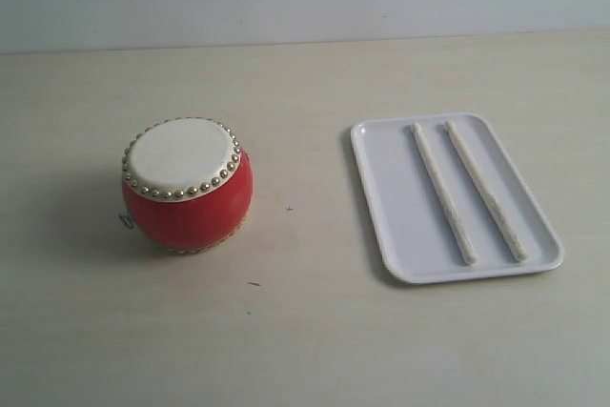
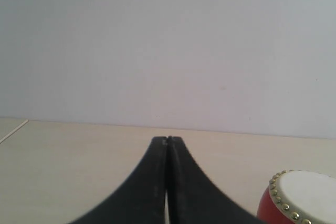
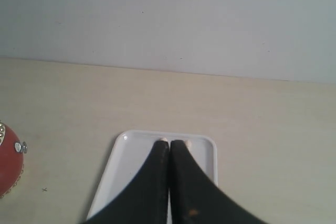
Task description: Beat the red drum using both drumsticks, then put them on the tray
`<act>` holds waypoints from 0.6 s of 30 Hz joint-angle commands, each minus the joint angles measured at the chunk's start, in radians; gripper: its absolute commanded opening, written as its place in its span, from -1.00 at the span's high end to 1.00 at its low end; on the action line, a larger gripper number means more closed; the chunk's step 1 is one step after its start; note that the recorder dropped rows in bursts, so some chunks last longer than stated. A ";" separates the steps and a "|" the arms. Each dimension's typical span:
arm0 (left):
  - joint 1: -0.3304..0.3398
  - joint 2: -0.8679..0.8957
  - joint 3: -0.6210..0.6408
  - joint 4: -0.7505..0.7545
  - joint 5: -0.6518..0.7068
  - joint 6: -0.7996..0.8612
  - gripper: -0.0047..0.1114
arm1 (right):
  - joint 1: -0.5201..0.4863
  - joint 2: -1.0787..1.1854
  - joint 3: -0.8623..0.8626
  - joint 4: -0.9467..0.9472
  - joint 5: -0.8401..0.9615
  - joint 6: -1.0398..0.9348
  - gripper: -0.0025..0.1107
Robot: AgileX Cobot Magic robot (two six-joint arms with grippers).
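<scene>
Red drum (image 1: pixel 187 186) left; both sticks (image 1: pixel 443 193) side by side in tray (image 1: pixel 391 199), right. L gripper (image 2: pixel 167 140), R gripper (image 3: pixel 169 142) pressed together, empty. Start or end unclear; if start, open jaws, grab sticks.

Red drum (image 1: pixel 186 188), tray (image 1: pixel 396 207) well apart; open table (image 1: pixel 295 331) between.

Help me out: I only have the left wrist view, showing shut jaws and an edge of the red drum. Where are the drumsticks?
Observer: Both drumsticks lie side by side in the tray, as the exterior view shows.
Operator: Does the right gripper hold anything?
Observer: No, it is shut and empty, with the tray ahead of it.
Operator: Is anything touching the red drum?
Observer: Nothing; it stands upright on the table, apart from the tray.
</scene>
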 commanded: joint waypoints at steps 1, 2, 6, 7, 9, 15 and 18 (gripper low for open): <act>0.001 -0.006 -0.001 -0.011 -0.002 -0.006 0.92 | -0.004 -0.005 0.001 -0.016 -0.009 -0.009 0.96; 0.001 -0.006 -0.001 -0.011 -0.002 -0.006 0.92 | -0.004 -0.005 0.001 -0.016 -0.009 -0.009 0.96; 0.001 -0.006 -0.001 -0.011 -0.002 -0.006 0.92 | -0.004 -0.005 0.001 -0.016 -0.009 -0.009 0.96; 0.001 -0.006 -0.001 -0.011 -0.002 -0.006 0.92 | -0.004 -0.005 0.001 -0.016 -0.009 -0.009 0.96; 0.001 -0.006 -0.001 -0.011 -0.002 -0.006 0.92 | -0.004 -0.005 0.001 -0.016 -0.009 -0.009 0.96; 0.001 -0.006 -0.001 -0.011 -0.002 -0.006 0.92 | -0.004 -0.005 0.001 -0.013 -0.016 -0.006 0.96; 0.001 -0.006 -0.001 -0.011 -0.002 -0.006 0.92 | -0.004 -0.005 0.001 -0.013 -0.033 -0.006 0.96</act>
